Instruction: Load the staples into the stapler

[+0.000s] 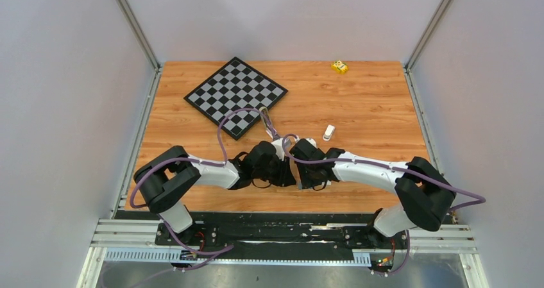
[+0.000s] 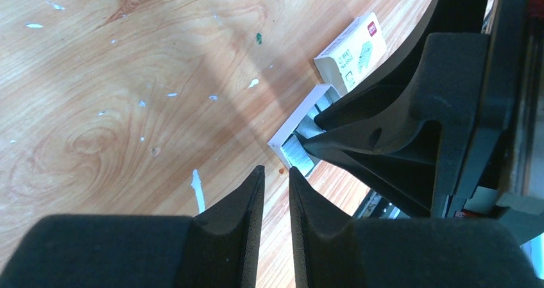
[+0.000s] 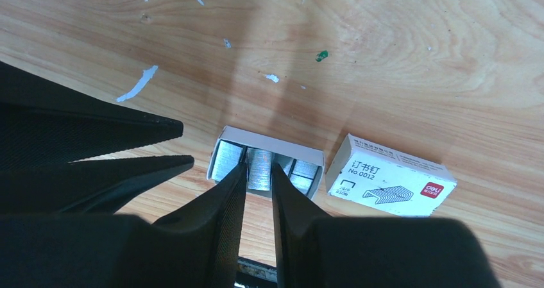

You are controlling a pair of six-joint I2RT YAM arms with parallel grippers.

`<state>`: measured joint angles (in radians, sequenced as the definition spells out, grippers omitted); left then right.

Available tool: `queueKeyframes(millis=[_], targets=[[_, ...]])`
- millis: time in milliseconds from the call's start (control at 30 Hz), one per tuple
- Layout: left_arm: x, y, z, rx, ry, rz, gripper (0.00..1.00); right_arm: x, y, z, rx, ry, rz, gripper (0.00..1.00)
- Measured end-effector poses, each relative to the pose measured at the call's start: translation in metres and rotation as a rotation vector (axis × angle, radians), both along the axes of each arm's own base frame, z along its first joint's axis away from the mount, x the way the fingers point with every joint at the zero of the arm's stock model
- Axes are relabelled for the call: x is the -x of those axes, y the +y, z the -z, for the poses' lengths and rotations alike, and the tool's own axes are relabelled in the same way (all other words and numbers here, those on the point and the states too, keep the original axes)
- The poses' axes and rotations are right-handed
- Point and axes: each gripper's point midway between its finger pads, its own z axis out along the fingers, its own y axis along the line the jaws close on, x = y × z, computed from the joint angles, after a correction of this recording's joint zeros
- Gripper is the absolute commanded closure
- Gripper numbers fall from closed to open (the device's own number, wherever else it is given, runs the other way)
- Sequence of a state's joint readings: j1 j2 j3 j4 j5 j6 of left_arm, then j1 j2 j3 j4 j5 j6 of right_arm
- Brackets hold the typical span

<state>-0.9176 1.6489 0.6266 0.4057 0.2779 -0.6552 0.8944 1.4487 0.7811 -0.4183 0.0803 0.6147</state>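
Observation:
Silvery staples [image 3: 260, 167] lie as several strips in an open white tray [image 3: 269, 139] on the wooden table. My right gripper [image 3: 259, 171] reaches into the tray, its jaws closed narrowly on the sides of the middle strip. The left wrist view shows the same tray [image 2: 301, 116] with the right gripper [image 2: 305, 142] in it. My left gripper [image 2: 276, 172] hovers just left of the tray, its jaws a narrow gap apart and empty. The small stapler [image 1: 328, 132] lies on the table beyond the right wrist, apart from both grippers.
A small white labelled box [image 3: 391, 179] lies right beside the tray, to its right. A chessboard [image 1: 235, 97] lies at the back left. A yellow block [image 1: 339, 66] sits at the back edge, right of centre. Both wrists crowd together near the table's front edge.

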Motion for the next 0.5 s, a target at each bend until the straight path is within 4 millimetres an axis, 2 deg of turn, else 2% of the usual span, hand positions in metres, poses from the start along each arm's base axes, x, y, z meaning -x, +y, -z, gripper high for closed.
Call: queueKeyframes(millis=[133,333,500], targets=[[-0.002,0.007,-0.003,-0.011,-0.018,-0.029,0.75,0.0,0.001,0.0,0.0,0.0,-0.004,0.8],[-0.014,0.016,-0.026,-0.004,-0.089,-0.1,0.73,0.0,0.001,0.0,0.001,-0.002,-0.007,0.81],[-0.027,0.032,-0.038,0.0,-0.125,-0.173,0.7,-0.001,0.002,-0.005,-0.01,-0.013,-0.011,0.81]])
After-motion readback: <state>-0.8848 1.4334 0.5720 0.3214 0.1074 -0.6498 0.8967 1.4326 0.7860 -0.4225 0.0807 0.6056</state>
